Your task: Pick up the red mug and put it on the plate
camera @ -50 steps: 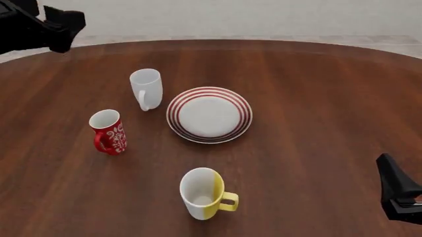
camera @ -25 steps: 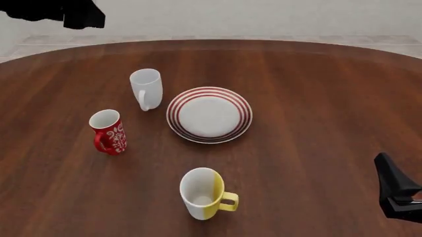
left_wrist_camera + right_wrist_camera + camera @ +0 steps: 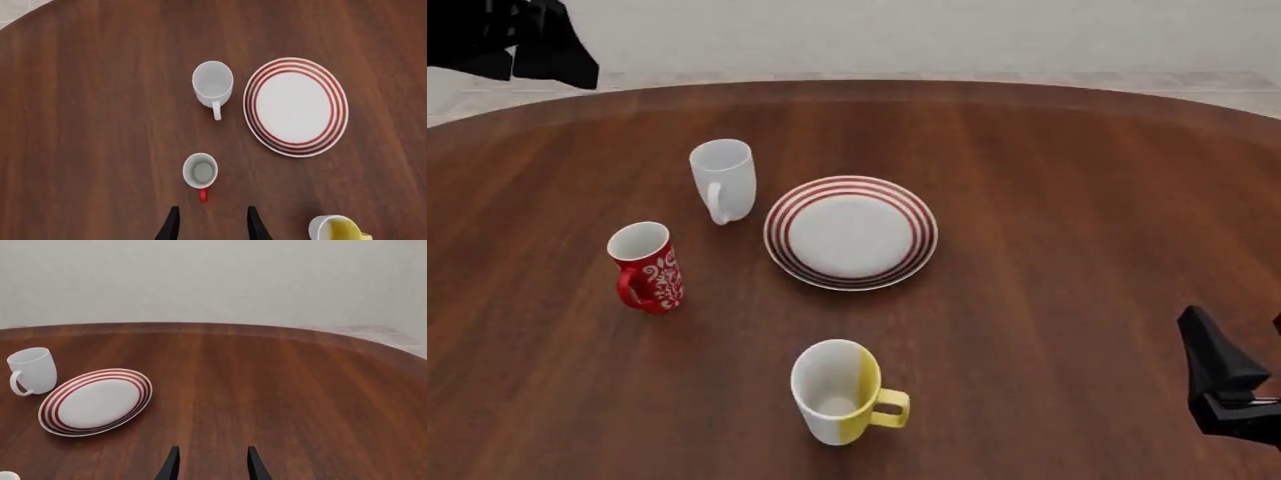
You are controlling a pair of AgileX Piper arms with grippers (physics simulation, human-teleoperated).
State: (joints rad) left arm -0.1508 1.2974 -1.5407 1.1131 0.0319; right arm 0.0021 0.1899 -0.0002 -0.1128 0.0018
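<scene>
At nine o'clock from plate [image 3: 850,232]: red mug [image 3: 647,267], hard, smooth, breakable. Best grabbed by rim. Left gripper [image 3: 212,225] wide, right gripper [image 3: 212,464] too.

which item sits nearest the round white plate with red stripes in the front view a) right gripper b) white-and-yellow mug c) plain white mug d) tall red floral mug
c: the plain white mug stands just beside the rim of the round white plate with red stripes, while the red floral mug and the white-and-yellow mug stand farther off.
</scene>
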